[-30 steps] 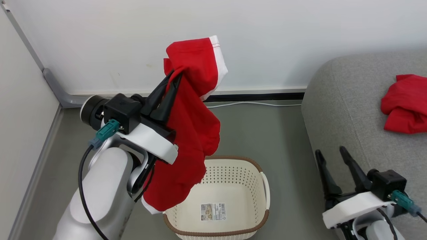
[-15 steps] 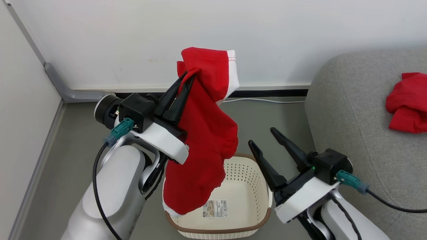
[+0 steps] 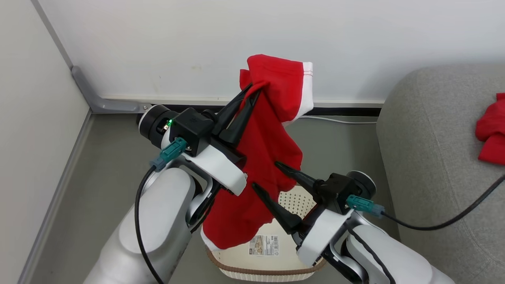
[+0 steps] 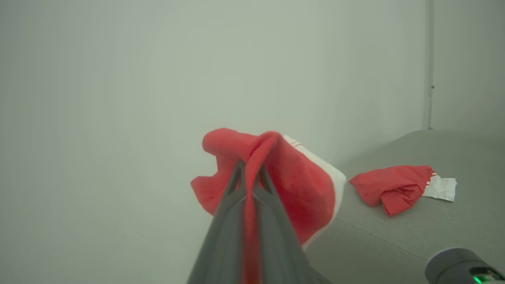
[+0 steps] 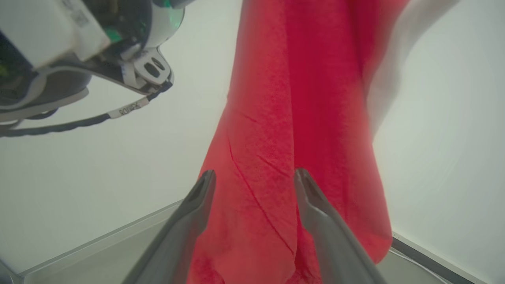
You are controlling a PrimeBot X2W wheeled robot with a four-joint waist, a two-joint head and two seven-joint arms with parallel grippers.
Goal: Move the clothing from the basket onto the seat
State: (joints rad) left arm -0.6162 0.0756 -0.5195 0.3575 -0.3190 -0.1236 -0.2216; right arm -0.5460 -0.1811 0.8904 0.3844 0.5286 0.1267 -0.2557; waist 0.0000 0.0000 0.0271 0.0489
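The left pincer (image 3: pixel 253 89) is pressed together on a red garment (image 3: pixel 272 142), pinching it near a fold just below its white trim; the cloth hangs in the air from that grip, above the basket (image 3: pixel 292 197), with its lower end in front of the basket's left rim. In the left wrist view the left pincer (image 4: pixel 248 170) has a strip of red cloth caught between its two fingers. The right pincer (image 3: pixel 265 174) is spread wide at the hanging cloth's lower half; in the right wrist view the red fabric fills the gap of the right pincer (image 5: pixel 254 173), though whether the fingers touch it cannot be told. The basket stands on the floor (image 3: pixel 110 157) just beside the seat's (image 3: pixel 426 138) front edge; a paper label (image 3: pixel 263 244) shows on its inner floor. A second red garment (image 4: pixel 394 185) lies crumpled on the seat's top, well back from its rounded corner.
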